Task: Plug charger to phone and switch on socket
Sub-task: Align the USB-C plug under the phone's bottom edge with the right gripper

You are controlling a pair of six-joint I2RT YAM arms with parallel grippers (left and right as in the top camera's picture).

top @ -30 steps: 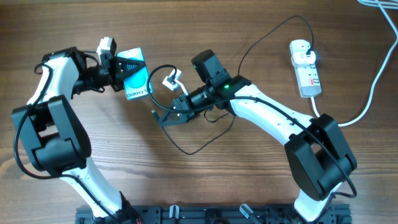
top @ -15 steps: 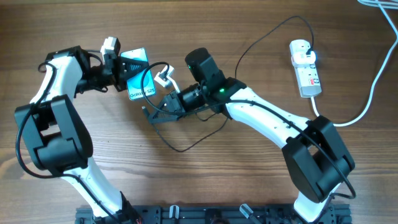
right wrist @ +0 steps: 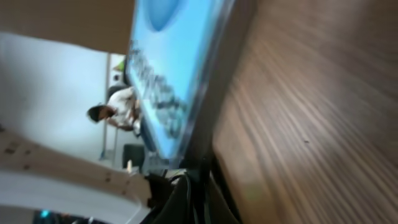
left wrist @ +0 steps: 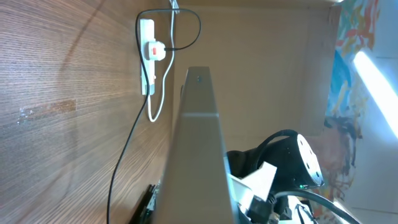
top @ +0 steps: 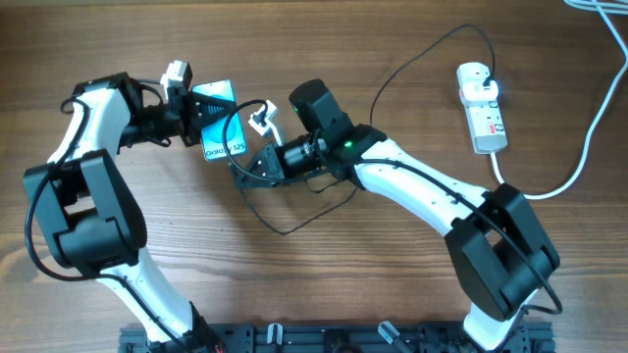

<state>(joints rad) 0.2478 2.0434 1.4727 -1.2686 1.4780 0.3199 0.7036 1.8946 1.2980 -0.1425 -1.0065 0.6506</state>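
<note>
My left gripper [top: 199, 110] is shut on the phone [top: 220, 127] and holds it tilted, teal screen up, at the upper left. In the left wrist view the phone [left wrist: 199, 137] is edge-on. My right gripper [top: 241, 169] is shut on the plug end of the charger cable [top: 412, 59], right at the phone's lower end. The right wrist view shows the screen [right wrist: 168, 68] just above the dark jaws [right wrist: 199, 196]; I cannot tell whether the tip is in the port. The white adapter [top: 475, 76] sits in the socket [top: 486, 123] at the far right, which also shows in the left wrist view [left wrist: 147, 59].
A thick white cord [top: 589, 127] runs from the socket off the right edge. The black cable loops on the wood [top: 294, 230] below the right gripper. The arm bases stand at the front edge.
My right gripper has moved left and up with the plug, closing on the phone's lower end. The left gripper has shifted the phone slightly.
</note>
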